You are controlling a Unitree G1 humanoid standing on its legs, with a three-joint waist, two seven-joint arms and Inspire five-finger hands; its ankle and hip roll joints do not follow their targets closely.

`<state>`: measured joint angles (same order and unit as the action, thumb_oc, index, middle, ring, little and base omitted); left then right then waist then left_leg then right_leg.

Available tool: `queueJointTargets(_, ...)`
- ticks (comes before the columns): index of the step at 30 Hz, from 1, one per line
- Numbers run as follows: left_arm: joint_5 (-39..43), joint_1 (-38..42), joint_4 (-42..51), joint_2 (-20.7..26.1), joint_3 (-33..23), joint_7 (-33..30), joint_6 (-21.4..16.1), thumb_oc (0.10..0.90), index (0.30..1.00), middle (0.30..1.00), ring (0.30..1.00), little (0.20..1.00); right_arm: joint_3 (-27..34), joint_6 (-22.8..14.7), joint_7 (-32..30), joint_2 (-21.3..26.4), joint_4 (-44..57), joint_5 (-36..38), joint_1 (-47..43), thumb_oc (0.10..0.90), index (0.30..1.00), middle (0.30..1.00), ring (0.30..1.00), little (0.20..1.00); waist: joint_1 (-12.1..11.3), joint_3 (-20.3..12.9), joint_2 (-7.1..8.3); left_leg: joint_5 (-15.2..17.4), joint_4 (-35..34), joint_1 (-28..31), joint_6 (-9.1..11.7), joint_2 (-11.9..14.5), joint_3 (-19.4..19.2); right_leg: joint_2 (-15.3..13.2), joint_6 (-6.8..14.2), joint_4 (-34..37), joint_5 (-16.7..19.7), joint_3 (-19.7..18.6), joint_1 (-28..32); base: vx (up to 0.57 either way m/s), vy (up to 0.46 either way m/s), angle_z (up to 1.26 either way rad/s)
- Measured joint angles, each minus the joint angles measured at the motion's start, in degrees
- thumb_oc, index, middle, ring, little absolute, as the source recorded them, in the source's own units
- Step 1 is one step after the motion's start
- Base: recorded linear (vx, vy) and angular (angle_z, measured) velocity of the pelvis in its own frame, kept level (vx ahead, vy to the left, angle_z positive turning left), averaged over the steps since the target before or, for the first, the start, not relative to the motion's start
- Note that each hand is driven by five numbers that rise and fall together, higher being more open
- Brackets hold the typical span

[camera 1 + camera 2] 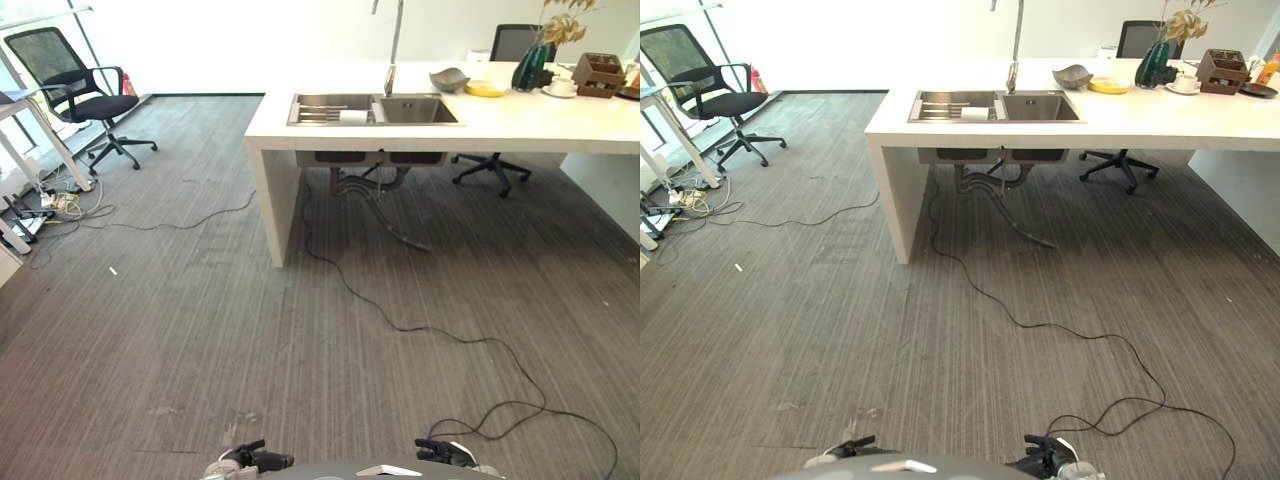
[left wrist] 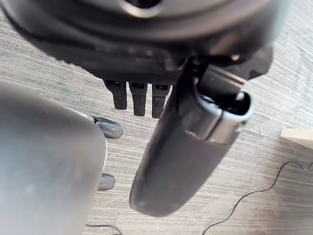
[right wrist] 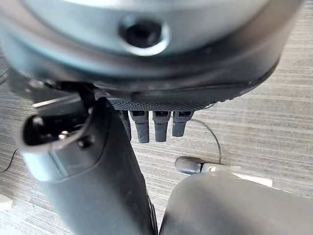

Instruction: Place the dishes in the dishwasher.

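Carpet (image 1: pixel 200 330) lies open before the counter (image 1: pixel 520 125); both robot hands (image 2: pixel 139 100) (image 3: pixel 156 125) hang relaxed, holding nothing.

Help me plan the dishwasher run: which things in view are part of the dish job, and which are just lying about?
For the job: grey bowl, yellow dish, cup on saucer, double sink.

Lying about: green vase, brown organiser, two office chairs, floor cable.
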<state>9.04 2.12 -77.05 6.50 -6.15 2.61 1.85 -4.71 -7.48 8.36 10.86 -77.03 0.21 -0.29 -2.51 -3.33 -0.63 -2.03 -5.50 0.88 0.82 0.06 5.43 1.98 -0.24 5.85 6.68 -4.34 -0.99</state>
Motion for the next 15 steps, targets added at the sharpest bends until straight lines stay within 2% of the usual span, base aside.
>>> queueJointTargets(12, 2.3, 0.6, -2.2, 0.2, -4.3, 0.6, 0.3, 0.8, 0.9, 0.9, 0.9, 0.9, -1.7, -0.4, 2.8, -0.2, 2.3, -0.1, 0.0, 0.8, 0.9, 0.9, 0.9, 0.9, -0.2, 0.8, 0.49, 0.1, 0.0, -0.6, 0.0, 0.1, 0.7, 0.2, -0.2, -0.2, -0.2, 0.8, -0.1, 0.03, -0.033, 0.04)
queueJointTargets(14, 2.5, 0.4, -0.8, -0.1, -5.6, 1.9, 0.8, 0.8, 0.9, 0.9, 0.9, 0.9, -5.6, -0.5, 3.0, 0.6, 6.1, -0.1, 0.9, 0.8, 0.9, 0.9, 0.9, 0.9, -0.2, 2.2, 0.48, 0.7, 4.6, -2.8, 1.7, 0.1, 1.7, 1.3, -1.0, -1.3, -1.1, 0.6, -0.3, -0.01, -0.191, 0.3)
queueJointTargets(15, 2.7, 1.4, -0.4, 0.2, -7.5, 2.8, 0.5, 0.8, 0.9, 0.9, 0.9, 0.9, -6.2, -0.7, 3.6, 0.4, 8.3, -0.1, 1.1, 0.8, 0.9, 0.9, 0.9, 0.9, -0.1, 3.9, 2.67, 1.3, 14.4, -7.8, 3.0, -1.8, 1.7, 1.2, -3.4, -3.8, -3.1, 0.6, -1.2, 0.0, -0.254, 0.91)
